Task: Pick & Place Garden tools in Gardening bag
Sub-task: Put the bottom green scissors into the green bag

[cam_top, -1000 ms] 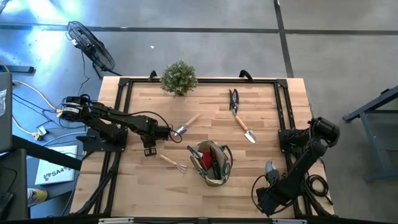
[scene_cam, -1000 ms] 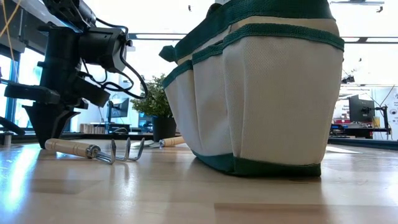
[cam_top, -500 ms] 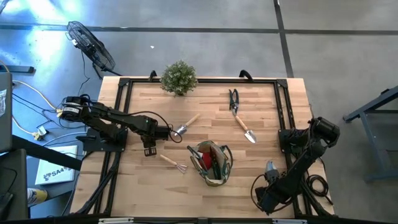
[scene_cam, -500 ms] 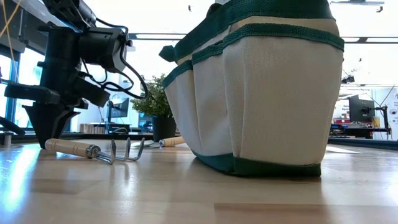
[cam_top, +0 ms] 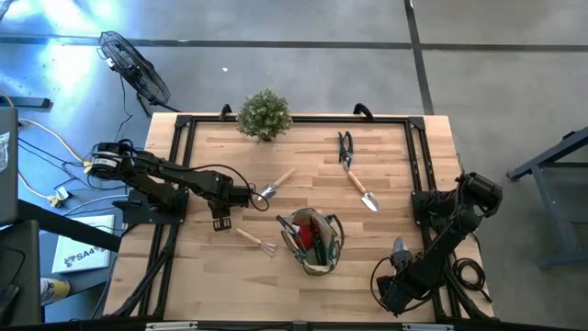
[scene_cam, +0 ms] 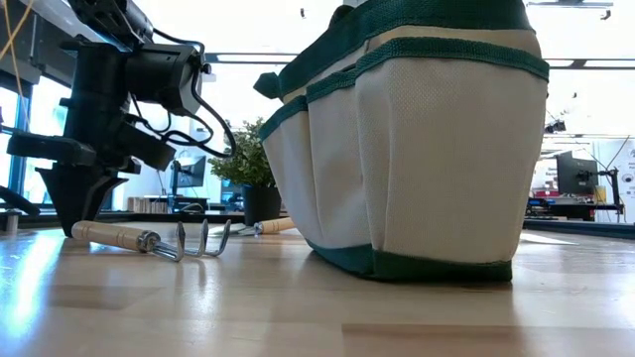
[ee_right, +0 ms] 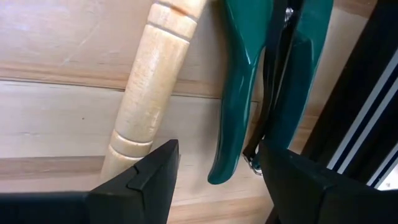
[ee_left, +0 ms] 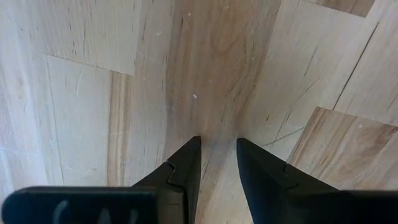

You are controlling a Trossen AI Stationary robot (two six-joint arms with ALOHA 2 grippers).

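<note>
The gardening bag (cam_top: 312,241) stands upright near the table's front middle, with red and green tool parts showing in its mouth; it fills the low view (scene_cam: 417,149). A small rake (cam_top: 255,241) lies to its left. My left gripper (cam_top: 220,223) points down over bare wood beside the rake (scene_cam: 149,238), slightly open and with nothing in it (ee_left: 217,155). My right gripper (cam_top: 399,253) is at the near right, open. Its fingers (ee_right: 143,180) stand on either side of the free ends of the green pruner handles (ee_right: 239,93). A wooden tool handle (ee_right: 152,81) lies beside the pruners.
A trowel (cam_top: 274,187) lies left of centre and another trowel (cam_top: 360,189) right of centre. Dark snips (cam_top: 345,147) lie beyond that one. A potted plant (cam_top: 265,114) stands at the far edge. A black frame rail (ee_right: 367,112) runs close beside the pruners.
</note>
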